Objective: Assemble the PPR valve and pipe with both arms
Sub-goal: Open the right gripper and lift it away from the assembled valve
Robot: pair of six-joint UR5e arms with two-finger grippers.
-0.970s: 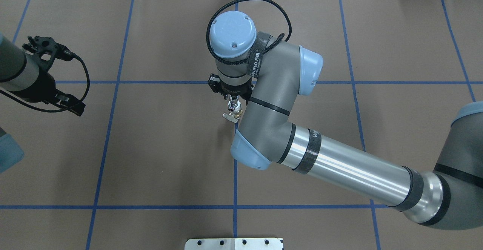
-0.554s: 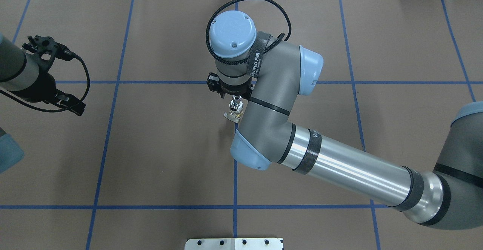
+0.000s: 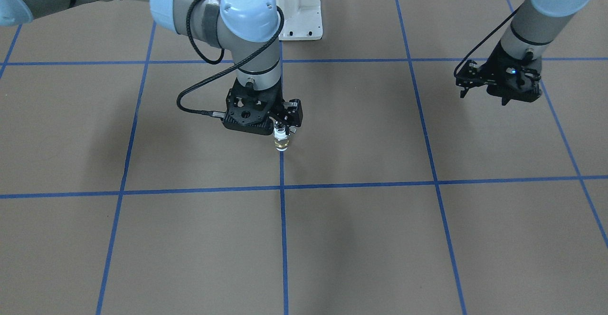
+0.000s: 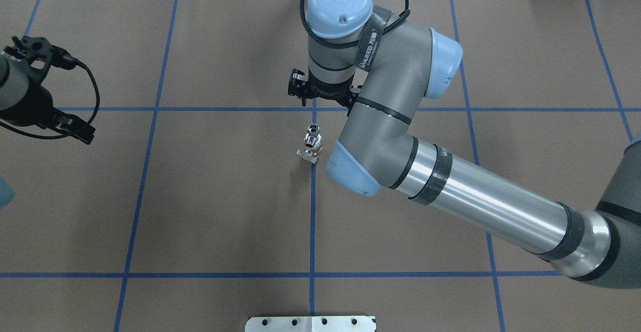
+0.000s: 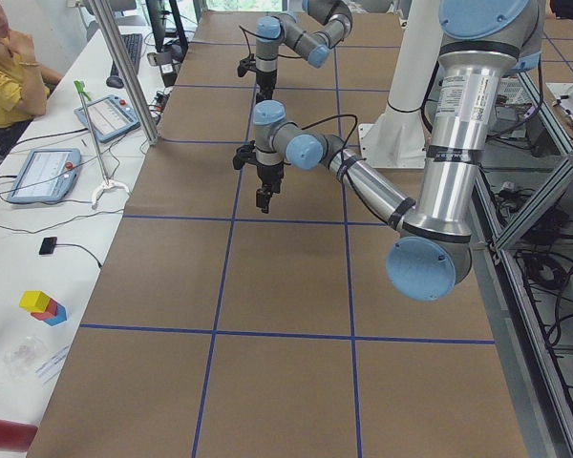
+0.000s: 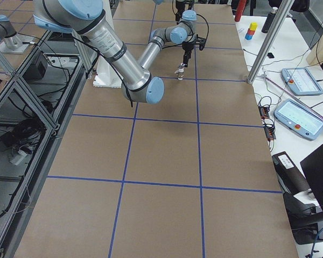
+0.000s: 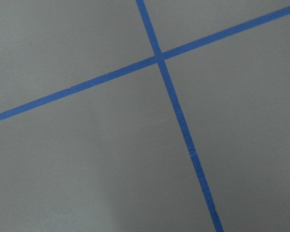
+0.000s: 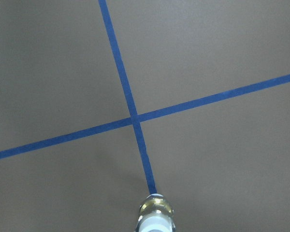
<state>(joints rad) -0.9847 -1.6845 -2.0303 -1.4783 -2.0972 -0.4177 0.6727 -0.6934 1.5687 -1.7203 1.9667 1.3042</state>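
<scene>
Two arms are present, one gripper on each. One PPR valve (image 4: 310, 154) and one pipe (image 4: 313, 135) are counted, and the two are joined into a single upright stack: valve at the bottom on the table (image 4: 210, 207), silver pipe seated in its top end. The stack stands free on the central blue tape line (image 4: 312, 222), between two tape crossings and nearer the one on the operators' side. The front-facing view shows the same arrangement, with the brass band low and the silver head uppermost. The right gripper (image 3: 286, 121) hangs just above the pipe head without touching it. Its jaws stand apart and hold nothing. The right wrist camera shows the valve at its bottom edge, with one tape crossing beyond it. The left gripper (image 3: 504, 97) hangs over bare table well off to the robot's left, far from the stack, and carries nothing; its jaws stand wide apart. The left wrist camera shows one tape crossing only. Also recorded: one white pedestal base (image 3: 300, 18) on the robot's side of the table, one metal plate (image 4: 310, 323) at the table's near edge in the overhead view, one seated person in yellow (image 5: 2, 72) and two handheld control panels (image 5: 106, 116) on the side bench.
</scene>
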